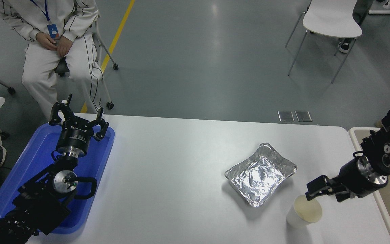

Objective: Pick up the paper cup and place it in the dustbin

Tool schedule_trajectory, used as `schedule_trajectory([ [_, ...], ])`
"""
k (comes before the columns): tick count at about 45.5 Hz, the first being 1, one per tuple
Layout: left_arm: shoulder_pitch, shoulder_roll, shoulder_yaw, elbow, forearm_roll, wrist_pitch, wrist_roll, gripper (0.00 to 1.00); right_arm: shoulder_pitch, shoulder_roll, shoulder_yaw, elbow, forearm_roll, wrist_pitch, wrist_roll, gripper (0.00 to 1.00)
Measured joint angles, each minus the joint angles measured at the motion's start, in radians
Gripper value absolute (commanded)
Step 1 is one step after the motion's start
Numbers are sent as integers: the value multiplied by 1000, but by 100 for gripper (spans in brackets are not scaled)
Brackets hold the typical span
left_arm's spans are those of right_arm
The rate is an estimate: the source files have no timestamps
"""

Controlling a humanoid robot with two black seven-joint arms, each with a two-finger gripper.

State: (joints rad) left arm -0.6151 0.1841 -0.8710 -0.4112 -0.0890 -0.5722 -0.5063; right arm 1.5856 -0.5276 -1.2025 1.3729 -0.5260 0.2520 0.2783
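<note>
My right claw [323, 191] hangs just above the far rim of the paper cup [304, 211], its fingers spread, nothing between them. The cup stands upright near the front edge of the white worktop [181, 169], mouth up and cream inside showing, just in front of the foil tray [260, 173]. The dustbin [361, 144] sits off the worktop's right end; only its rounded beige rim and a slice of its inside show past my arm, so the carry looks short. I judge the step in hand to be the grasp itself, with nothing lifted yet. To do it well I would come down with one finger outside the wall and the other inside or across the far side, centred on the cup rather than clipping its rim, since a thin paper wall will likely buckle or tip under a sideways nudge. A gentle squeeze should be enough, as the cup looks empty and light; too hard and it may crumple and slip. The tray's corner is close, so I should avoid swinging left. My left claw [79, 117] rests parked over the blue tray [29, 159], fingers spread. A person [51, 40] sits beyond the worktop's far left corner, well clear.
</note>
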Motion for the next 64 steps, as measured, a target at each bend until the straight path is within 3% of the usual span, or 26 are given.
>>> schedule_trajectory([
  [7,0,0,0,0,0,0,0,100,-76,9,11,-32,-2,-63,0,96],
  [13,0,0,0,0,0,0,0,100,-117,19,18,-47,-3,-93,0,81],
  [16,0,0,0,0,0,0,0,100,-132,23,20,-52,-4,-102,-1,66],
  [21,0,0,0,0,0,0,0,100,-147,26,22,-56,-4,-112,-1,23],
  [24,0,0,0,0,0,0,0,100,-152,26,23,-58,0,-115,-1,2],
  [25,0,0,0,0,0,0,0,100,-153,26,24,-58,2,-116,-1,0],
  [54,0,0,0,0,0,0,0,100,-133,-8,27,-57,48,-35,1,0],
  [64,0,0,0,-1,0,0,0,100,-65,-29,17,-40,51,62,3,0],
])
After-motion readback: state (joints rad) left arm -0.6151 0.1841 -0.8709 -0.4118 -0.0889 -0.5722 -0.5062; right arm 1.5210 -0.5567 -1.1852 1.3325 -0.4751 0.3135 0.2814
